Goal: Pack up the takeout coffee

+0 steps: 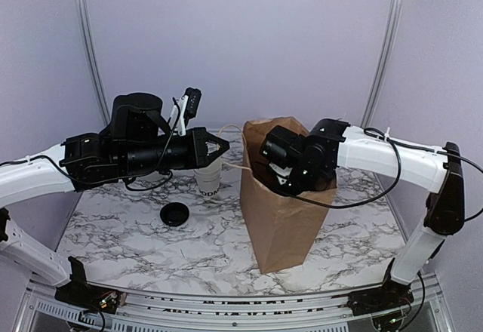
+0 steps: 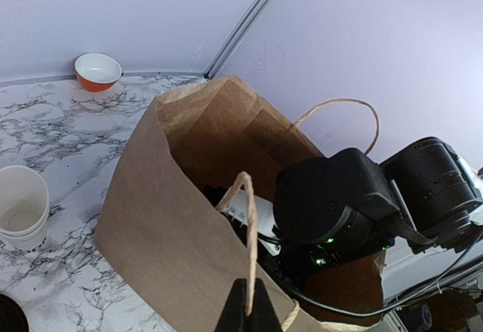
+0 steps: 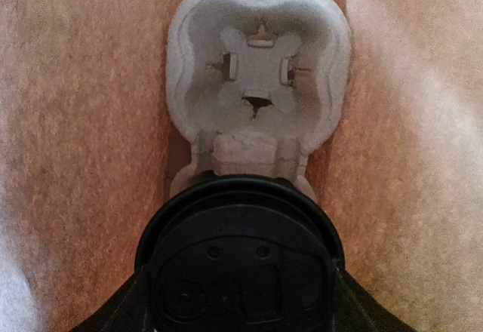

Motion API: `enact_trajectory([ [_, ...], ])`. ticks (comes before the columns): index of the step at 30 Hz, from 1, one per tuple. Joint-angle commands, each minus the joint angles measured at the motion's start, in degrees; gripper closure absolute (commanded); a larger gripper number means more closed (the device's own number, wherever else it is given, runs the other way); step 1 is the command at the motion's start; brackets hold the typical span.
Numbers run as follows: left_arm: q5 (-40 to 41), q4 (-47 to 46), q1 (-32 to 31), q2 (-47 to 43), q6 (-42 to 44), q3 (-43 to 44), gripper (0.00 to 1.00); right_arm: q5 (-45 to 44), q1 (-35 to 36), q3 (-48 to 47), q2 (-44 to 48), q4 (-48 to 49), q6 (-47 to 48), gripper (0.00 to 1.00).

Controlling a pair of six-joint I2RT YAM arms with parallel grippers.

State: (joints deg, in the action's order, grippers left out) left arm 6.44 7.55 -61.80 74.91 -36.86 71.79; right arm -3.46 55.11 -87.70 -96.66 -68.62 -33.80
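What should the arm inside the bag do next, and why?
Probably ease down, then let go. The right gripper appears to hold a black lid over the near pocket of the pulp carrier at the bottom of the paper bag, while the left gripper pinches the handle.

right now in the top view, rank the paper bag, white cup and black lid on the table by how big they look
1. paper bag, by far the largest
2. white cup, even though the left arm partly covers it
3. black lid
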Motion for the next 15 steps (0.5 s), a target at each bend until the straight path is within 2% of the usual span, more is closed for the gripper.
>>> enact_trajectory([
  [1,-0.48,-0.56,0.54,-0.32,0.31,-0.22,1.0,-0.92,0.77,1.62,1.45,1.86,-1.1,0.42],
  [15,-1.81,-0.64,0.55,0.06,0.56,0.36,1.0,-1.93,1.47,5.04,0.85,4.03,-1.53,0.42],
])
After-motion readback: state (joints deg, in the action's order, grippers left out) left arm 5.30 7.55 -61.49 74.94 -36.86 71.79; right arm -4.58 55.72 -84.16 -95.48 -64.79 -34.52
